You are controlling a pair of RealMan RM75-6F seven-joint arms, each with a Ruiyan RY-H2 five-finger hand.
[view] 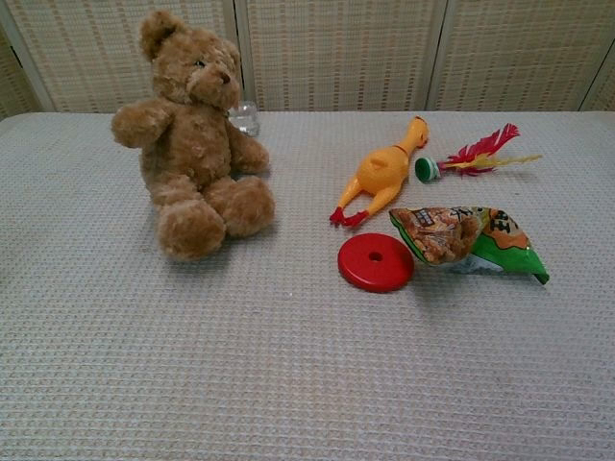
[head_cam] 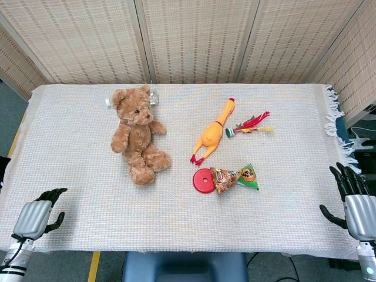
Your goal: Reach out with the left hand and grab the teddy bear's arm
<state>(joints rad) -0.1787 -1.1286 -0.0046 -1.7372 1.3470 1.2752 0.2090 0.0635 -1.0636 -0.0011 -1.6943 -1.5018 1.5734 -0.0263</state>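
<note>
Both hands empty: my left hand (head_cam: 40, 215) loosely curled at counter's near corner, well apart from brown plush teddy bear (head_cam: 137, 134) sitting far-left. Best reached forward, closing round its near arm (head_cam: 119, 141).

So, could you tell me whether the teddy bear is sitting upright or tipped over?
Upright: the teddy bear sits on the table, head above body, legs stretched forward.

left hand (head_cam: 38, 216): silver-grey ribbed back, black fingers (head_cam: 54, 193) | left wrist: silver cylinder, thin dark cable beside it | right hand (head_cam: 355, 205): same silver-grey ribbed back, black fingers (head_cam: 346, 176), black thumb | right wrist: silver, small green dot, perhaps an indicator light
</note>
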